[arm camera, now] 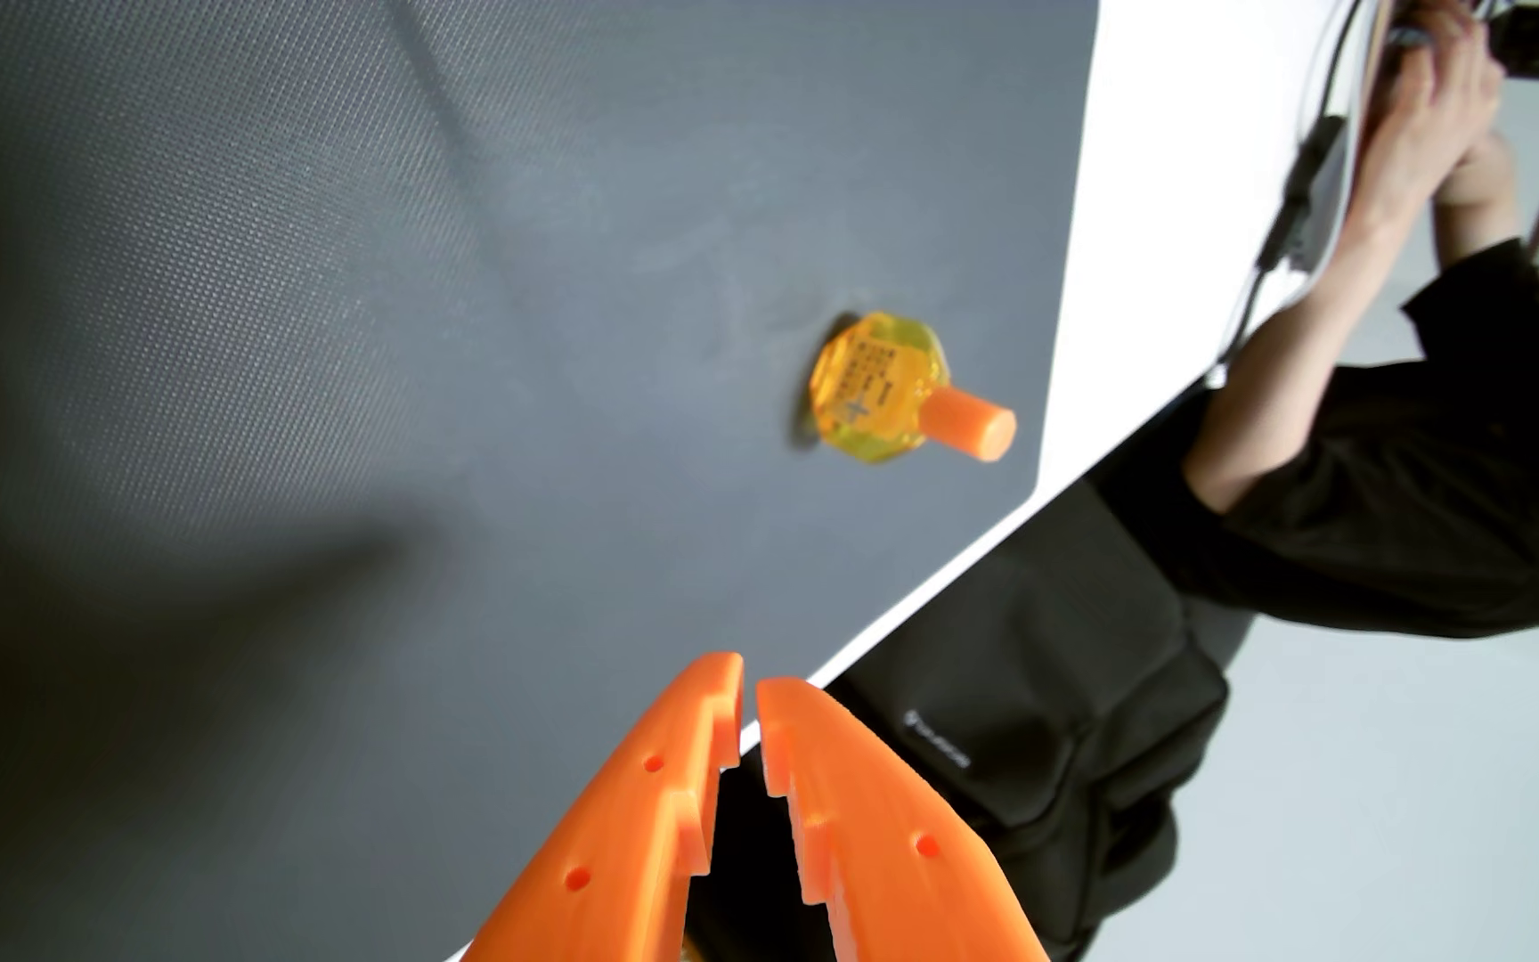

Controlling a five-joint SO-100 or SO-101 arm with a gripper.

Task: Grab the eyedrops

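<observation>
Gripper (749, 689) — orange fingers nearly together, grasping nothing; you see the eyedrops (881, 388) lying well apart on the grey mat (377, 370).

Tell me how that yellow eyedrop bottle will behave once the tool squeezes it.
The eyedrop bottle looks like glossy, faceted hard plastic, so it may slip or twist between the fingers. Lying on the dark mat, its flat facets probably resist rolling. It is likely light.
</observation>
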